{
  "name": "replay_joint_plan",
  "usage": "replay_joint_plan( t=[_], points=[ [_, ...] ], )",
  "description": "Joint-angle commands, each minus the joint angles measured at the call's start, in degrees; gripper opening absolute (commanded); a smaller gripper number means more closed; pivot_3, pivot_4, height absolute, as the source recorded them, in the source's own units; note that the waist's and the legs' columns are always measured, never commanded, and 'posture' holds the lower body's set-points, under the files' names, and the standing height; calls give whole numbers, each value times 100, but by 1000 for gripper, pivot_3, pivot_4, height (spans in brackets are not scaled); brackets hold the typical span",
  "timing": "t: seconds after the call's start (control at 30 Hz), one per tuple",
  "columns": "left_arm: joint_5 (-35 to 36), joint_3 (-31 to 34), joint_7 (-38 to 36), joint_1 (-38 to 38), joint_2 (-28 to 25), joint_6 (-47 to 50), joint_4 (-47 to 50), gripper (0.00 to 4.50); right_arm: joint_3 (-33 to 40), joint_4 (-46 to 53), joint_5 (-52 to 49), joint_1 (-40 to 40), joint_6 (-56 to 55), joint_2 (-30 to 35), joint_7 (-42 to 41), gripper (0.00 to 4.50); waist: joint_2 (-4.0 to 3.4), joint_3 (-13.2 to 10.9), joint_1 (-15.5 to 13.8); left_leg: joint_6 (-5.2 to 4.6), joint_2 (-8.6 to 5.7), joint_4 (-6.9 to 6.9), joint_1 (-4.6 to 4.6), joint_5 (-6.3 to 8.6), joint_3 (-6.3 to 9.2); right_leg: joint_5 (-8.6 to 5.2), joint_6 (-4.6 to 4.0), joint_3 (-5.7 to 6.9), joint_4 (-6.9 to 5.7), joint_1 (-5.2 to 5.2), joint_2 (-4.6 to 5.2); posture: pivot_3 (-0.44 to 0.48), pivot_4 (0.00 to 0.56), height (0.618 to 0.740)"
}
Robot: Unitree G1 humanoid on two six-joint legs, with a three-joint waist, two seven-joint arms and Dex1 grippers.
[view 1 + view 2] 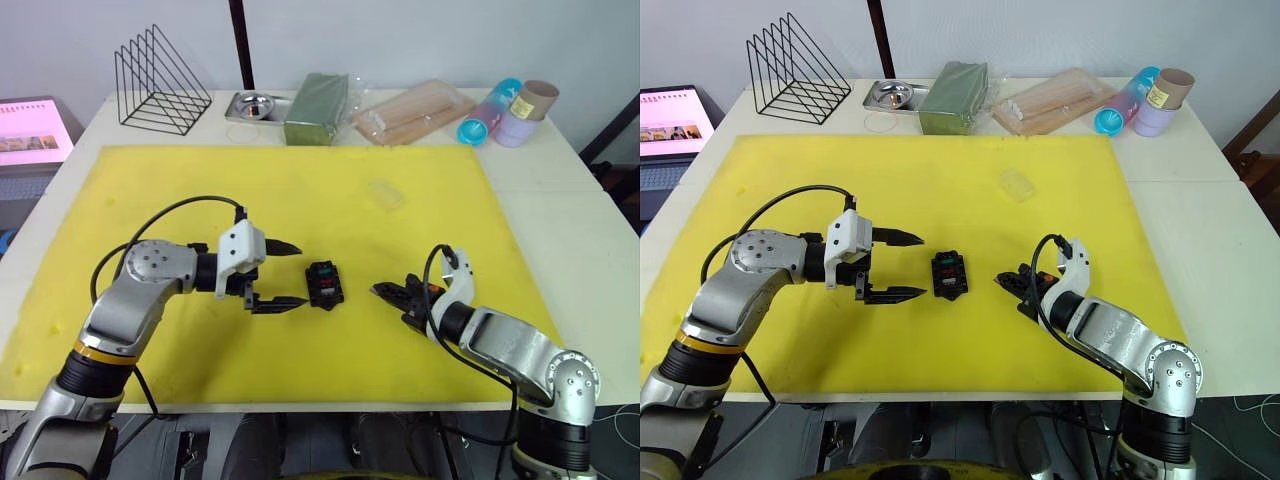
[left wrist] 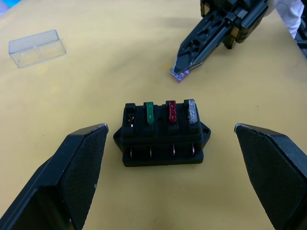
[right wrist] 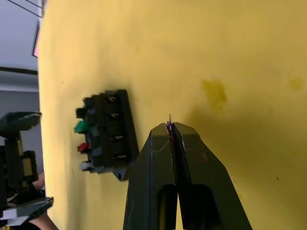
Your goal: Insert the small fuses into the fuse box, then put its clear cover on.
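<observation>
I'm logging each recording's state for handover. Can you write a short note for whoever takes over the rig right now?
Left gripper: open, empty, its fingers either side of the fuse box without touching it.
Right gripper: shut on the purple fuse, held above the yellow mat just to the box's right.
Fuse box: flat on the mat between the grippers. The green fuse, red fuse and grey fuse are seated; one end slot is empty.
Clear cover: on the mat, farther back and to the right, untouched.
Left to do: seat the purple fuse in the empty slot, then fit the cover.
</observation>
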State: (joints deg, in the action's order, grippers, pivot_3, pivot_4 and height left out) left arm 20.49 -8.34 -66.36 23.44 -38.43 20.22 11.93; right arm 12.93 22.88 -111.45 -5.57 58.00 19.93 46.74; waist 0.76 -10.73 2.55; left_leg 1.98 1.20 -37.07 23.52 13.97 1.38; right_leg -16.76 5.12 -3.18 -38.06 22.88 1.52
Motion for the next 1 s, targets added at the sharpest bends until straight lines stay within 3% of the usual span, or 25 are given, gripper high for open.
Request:
replay_joint_plan(
  t=[0.03,0.37,0.47,0.63,0.8,1.0],
  points=[
    [24,41,-7,85,-5,-104,126,4500,-155,276,-155,-17,-209,414,-489,919,0,0,-2,0,0,0,0,0,0,0,0,-1,0,0,0,0,150,740],
    [-2,19,-24,165,15,-138,30,4500,-438,-88,-155,-612,435,2310,-2894,4355,2,-1,-18,0,6,-3,0,0,-1,0,0,-1,3,-1,-2,0,150,740],
    [-8,13,-33,198,18,-151,-17,4500,-611,-343,-155,-1063,796,2898,-3596,4471,1,-2,-15,0,6,-5,1,0,-4,0,0,-3,5,-1,-2,0,150,740],
    [-39,0,-63,281,13,-205,-110,4500,-1284,-979,1440,-2612,1945,3802,-5517,4471,0,-4,-23,-1,12,-6,1,0,-8,0,-1,-3,7,3,-5,0,150,740],
    [-53,-20,-119,363,15,-236,-181,4500,-2293,-1663,3089,-3797,2512,4001,-7569,4471,1,-5,-47,-1,15,-3,8,0,-11,0,-3,-2,11,13,-5,0,150,740],
    [-71,-45,-183,477,24,-294,-288,4500,-3781,-2345,5018,-4789,2081,3939,-10103,4471,1,-5,-63,0,14,-16,51,0,-13,3,1,1,8,52,-2,0,150,740]
  ],
)
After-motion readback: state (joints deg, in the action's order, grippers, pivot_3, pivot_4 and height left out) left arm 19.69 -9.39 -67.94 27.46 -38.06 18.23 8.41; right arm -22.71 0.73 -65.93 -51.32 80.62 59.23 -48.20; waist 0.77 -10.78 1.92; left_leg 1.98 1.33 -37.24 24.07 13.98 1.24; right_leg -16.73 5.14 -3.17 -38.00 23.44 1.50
